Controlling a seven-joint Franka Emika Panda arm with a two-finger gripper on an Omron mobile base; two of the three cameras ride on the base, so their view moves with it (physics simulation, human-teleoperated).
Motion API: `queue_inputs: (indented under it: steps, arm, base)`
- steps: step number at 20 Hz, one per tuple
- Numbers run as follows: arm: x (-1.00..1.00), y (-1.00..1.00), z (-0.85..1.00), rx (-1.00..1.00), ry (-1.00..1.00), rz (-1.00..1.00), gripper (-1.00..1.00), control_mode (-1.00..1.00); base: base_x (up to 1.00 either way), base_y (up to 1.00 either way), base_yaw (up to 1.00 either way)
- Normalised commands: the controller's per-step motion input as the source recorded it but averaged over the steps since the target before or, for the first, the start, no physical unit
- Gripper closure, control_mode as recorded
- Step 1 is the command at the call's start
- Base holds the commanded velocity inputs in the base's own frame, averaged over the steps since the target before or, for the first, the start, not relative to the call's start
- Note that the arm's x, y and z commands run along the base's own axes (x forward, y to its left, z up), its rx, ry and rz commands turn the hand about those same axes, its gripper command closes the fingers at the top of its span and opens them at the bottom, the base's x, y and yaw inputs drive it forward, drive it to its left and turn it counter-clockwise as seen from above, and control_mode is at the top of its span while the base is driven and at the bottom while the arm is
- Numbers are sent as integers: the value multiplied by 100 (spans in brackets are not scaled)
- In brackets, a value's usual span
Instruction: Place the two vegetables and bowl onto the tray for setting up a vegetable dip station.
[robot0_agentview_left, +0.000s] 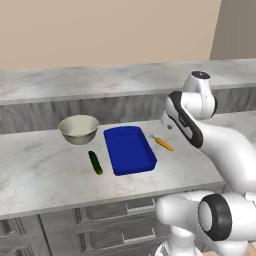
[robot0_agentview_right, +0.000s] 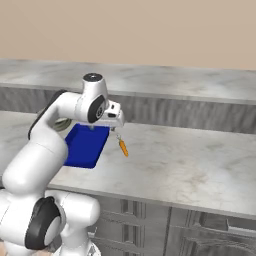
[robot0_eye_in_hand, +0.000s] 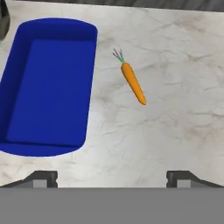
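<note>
The deep blue tray (robot0_agentview_left: 129, 149) lies empty in the middle of the marble counter. A slim orange carrot (robot0_agentview_left: 162, 143) with a green tip rests just right of it. The dark green cucumber (robot0_agentview_left: 95, 162) lies to the tray's left, and the pale grey-cream bowl (robot0_agentview_left: 79, 128) stands behind the cucumber. My gripper (robot0_agentview_right: 105, 129) hangs open above the counter, over the tray's near right edge and close to the carrot (robot0_agentview_right: 123, 148). In the hand view the carrot (robot0_eye_in_hand: 133, 82) lies beyond and between the spread fingertips (robot0_eye_in_hand: 41, 178), with the tray (robot0_eye_in_hand: 48, 87) at left. Nothing is between the fingers.
A raised marble ledge (robot0_agentview_left: 100, 82) runs behind the counter below a beige wall. Grey drawers (robot0_agentview_left: 115, 220) sit under the counter's front edge. Bare counter (robot0_agentview_right: 190, 160) stretches to the right of the carrot.
</note>
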Motion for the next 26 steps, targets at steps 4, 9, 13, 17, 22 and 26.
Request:
queue_inputs:
  steps: [4,9,13,17,22,26]
  arm:
    - [35,-25,-33,0,0,0,-100,-100]
    - [32,-21,-32,0,0,0,-100,-100]
    - [29,-16,-31,0,0,0,-100,-100]
    - [33,-14,-30,0,0,0,-100,-100]
    - [37,-6,-31,0,0,0,-100,-100]
    - [46,0,-33,0,0,0,-100,-100]
  base:
    - [0,0,0]
    - [0,0,0]
    - [0,0,0]
    - [0,0,0]
    - [0,0,0]
    - [0,0,0]
